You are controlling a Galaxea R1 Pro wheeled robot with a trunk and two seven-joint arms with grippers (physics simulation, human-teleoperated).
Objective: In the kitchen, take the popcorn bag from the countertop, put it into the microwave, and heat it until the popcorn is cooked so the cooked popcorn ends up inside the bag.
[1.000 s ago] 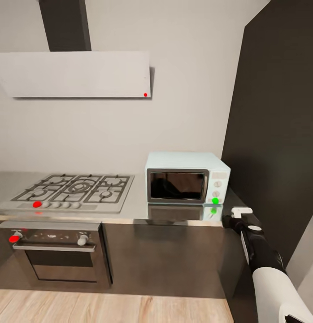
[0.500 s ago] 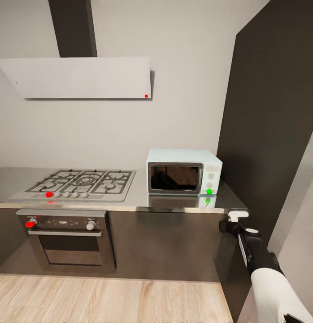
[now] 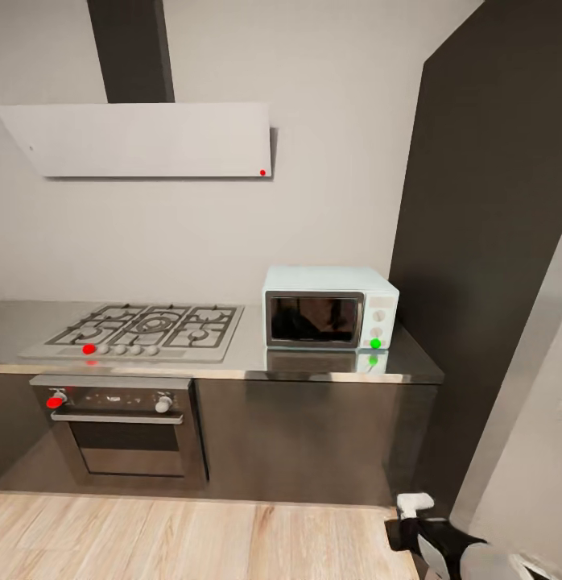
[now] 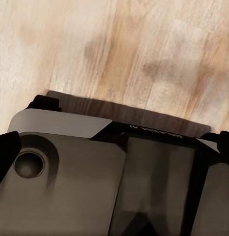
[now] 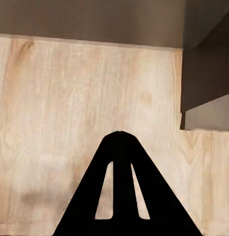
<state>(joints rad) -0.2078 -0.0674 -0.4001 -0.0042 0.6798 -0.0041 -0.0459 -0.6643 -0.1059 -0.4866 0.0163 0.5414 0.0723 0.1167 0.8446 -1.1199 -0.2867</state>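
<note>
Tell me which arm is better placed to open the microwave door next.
Right, probably: the right arm hangs low below the countertop's end, where the microwave stands, door shut. The left wrist view faces the wooden floor.

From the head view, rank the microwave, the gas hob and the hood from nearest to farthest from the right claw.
1. Microwave, on the countertop's right end, above the right claw.
2. Gas hob, further left on the countertop.
3. Hood, high on the wall above the hob.
</note>
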